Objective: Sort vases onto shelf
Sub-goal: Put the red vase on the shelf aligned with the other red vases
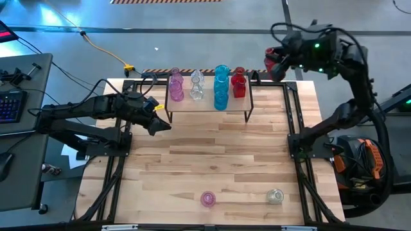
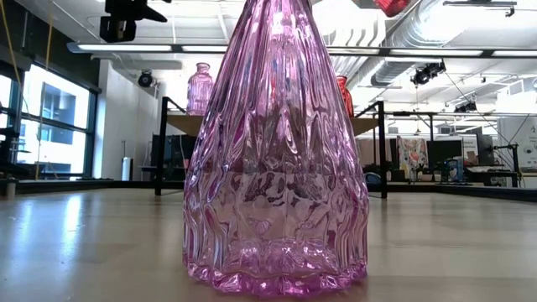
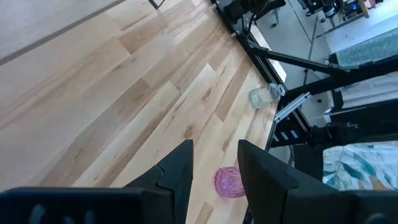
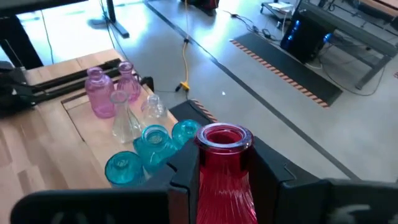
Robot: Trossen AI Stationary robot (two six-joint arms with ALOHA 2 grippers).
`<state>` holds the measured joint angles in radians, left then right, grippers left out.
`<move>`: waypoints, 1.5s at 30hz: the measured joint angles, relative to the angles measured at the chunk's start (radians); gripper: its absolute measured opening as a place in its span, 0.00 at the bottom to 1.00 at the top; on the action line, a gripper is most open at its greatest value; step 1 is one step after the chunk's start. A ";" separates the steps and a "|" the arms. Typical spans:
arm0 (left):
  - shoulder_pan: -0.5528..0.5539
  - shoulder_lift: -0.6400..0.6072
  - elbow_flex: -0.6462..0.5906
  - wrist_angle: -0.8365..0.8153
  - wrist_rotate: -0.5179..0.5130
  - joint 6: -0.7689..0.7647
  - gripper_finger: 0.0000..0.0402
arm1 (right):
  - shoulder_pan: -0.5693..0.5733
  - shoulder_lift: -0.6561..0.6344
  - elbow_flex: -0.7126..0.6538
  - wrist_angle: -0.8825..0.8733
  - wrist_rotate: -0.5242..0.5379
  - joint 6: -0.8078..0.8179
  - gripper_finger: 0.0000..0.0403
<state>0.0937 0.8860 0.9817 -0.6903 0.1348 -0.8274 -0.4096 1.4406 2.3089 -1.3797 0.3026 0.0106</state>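
The shelf point(image 1: 209, 106) stands at the table's far middle. It carries pink point(image 1: 176, 90), clear point(image 1: 197, 90), teal point(image 1: 221, 90) and red vases point(image 1: 239, 86) in rows. A pink vase point(image 1: 208, 198) and a clear vase point(image 1: 275, 196) stand on the tabletop near its front edge; the pink one point(image 2: 277, 151) fills the low view. My right gripper point(image 1: 276, 61) is raised beyond the shelf's right end, shut on a red vase point(image 4: 224, 168). My left gripper point(image 1: 158, 123) hovers by the shelf's left leg, open, with nothing between its fingers point(image 3: 180, 171). My right gripper pinches the red vase between its two fingers, on the ribbed sides point(image 4: 222, 180) just below the flared rim point(image 4: 224, 138). The fingers come from the table's right, slanting a little downward. The vase is upright, mouth up, lifted clear of table and shelf.
Bare wooden tabletop point(image 1: 212, 160) lies between the shelf and the two front vases. Black frame rails point(image 1: 112, 173) run along the table's left and right sides. A desk with a keyboard point(image 1: 9, 106) stands off to the left.
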 joint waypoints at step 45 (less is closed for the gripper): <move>0.000 0.000 0.000 0.000 -0.018 -0.006 0.29 | -0.045 -0.696 -1.412 1.043 -0.244 0.275 0.18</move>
<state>0.0940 0.8860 0.9817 -0.6907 0.1169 -0.8337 -0.4549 0.7443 0.8967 -0.3365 0.0589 0.2857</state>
